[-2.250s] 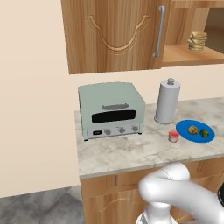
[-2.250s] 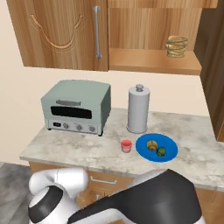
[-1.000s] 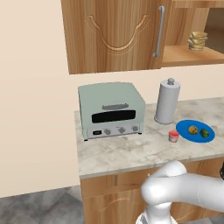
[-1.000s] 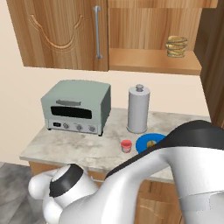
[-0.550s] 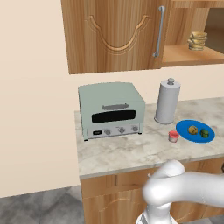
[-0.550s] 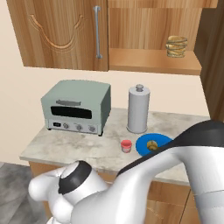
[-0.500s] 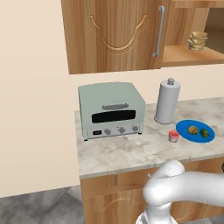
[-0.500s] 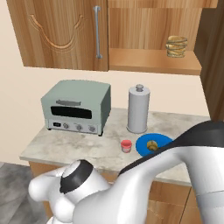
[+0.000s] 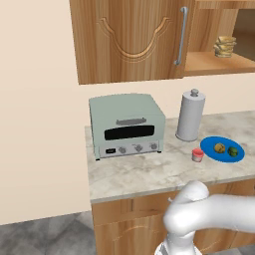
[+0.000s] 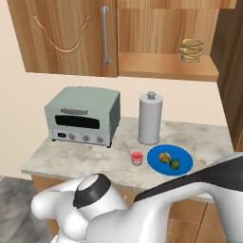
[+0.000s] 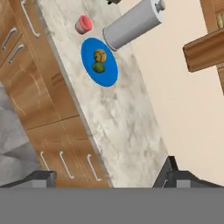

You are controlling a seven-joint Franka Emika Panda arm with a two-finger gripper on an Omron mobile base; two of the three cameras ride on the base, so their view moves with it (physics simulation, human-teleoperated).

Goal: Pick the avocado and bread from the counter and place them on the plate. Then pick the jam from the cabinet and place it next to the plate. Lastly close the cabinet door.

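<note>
Since 1 second ago only the arm has swung; counter items stayed put. Gripper, jaws spread wide, holds nothing. Avocado and bread lie on the plate, upper centre; jam just beside, steel canister near.

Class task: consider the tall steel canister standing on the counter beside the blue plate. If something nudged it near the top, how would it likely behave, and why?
The steel canister is tall and narrow, standing upright, so a high nudge would probably tip it. Once down, its round body might roll toward the plate or the jam close by. Its smooth metal looks slippery.
</note>
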